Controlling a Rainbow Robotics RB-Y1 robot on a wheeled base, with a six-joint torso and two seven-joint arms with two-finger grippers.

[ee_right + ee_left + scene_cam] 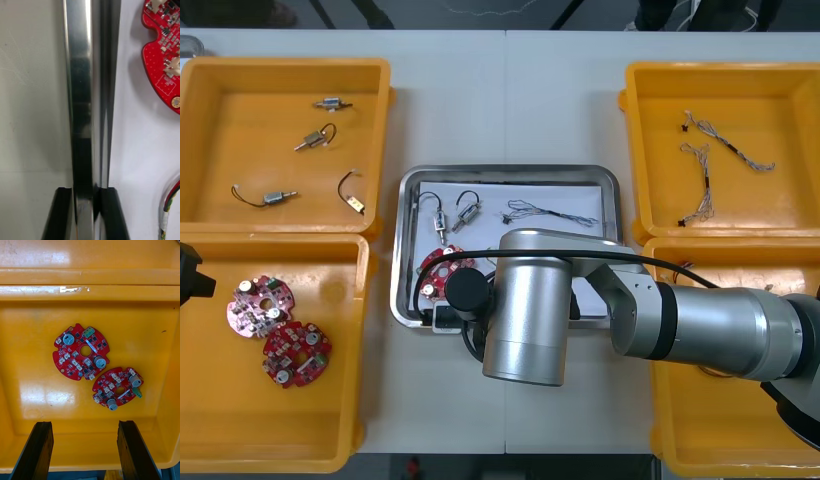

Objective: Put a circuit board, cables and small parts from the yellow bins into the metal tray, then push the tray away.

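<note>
Two black fingers (pixel 60 213) of the right gripper (pixel 85 189) pinch the thin rim of the metal tray (pixel 80 93), one outside and one inside. That rim is hard, smooth and shiny, so I think it could slip out during the push, or the tray could spin and shake its load. On the tray's white floor lies a round red circuit board (pixel 161 56) with bumpy bits, near a red and yellow cable (pixel 170 202). Well apart, the left gripper (pixel 86 450) hangs wide open, holding nothing, over a glossy yellow bin (pixel 90 292).
</note>
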